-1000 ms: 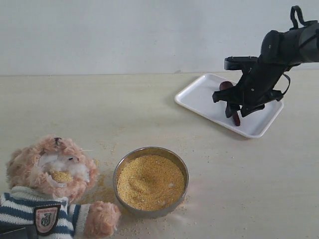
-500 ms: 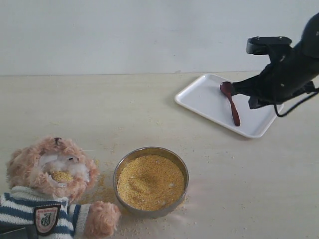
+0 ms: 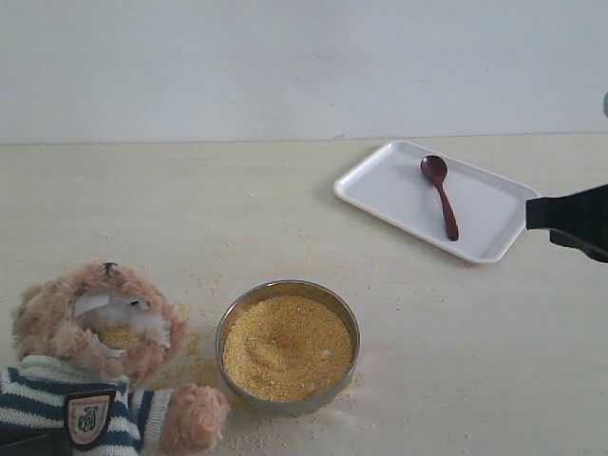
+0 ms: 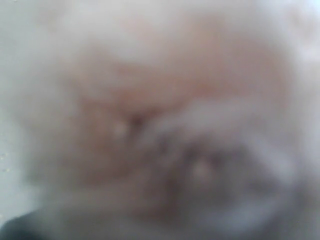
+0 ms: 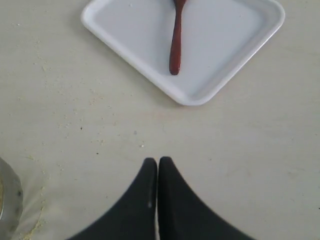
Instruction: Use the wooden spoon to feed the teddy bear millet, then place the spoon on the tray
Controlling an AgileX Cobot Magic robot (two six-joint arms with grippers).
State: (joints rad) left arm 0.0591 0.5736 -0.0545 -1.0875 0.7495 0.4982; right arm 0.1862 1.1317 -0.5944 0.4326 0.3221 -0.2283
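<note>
The teddy bear (image 3: 95, 328) sits at the front left with a dab of millet on its muzzle. More millet (image 3: 285, 347) fills the round steel bowl (image 3: 220, 332) beside its paw. The wooden spoon (image 3: 442, 195) lies alone on the white tray (image 3: 389, 185) at the back right, handle toward the front. My right gripper (image 3: 532, 213) reaches in from the right edge, just clear of the tray. In the right wrist view it (image 5: 158, 161) is shut and empty, well short of the spoon (image 5: 175, 45) and tray (image 5: 225, 40). Blurred bear fur (image 4: 150, 115) fills the left wrist view and hides the left jaws.
Loose grains are scattered on the pale tabletop (image 3: 285, 218) around the bowl and near the bear. The bowl's rim (image 5: 7, 192) shows at the edge of the right wrist view. A plain wall runs along the back of the table.
My right gripper released the spoon onto the tray, closed, and drew back to the right, off the tray. The spoon now lies uncovered. The bear's head has not shifted.
</note>
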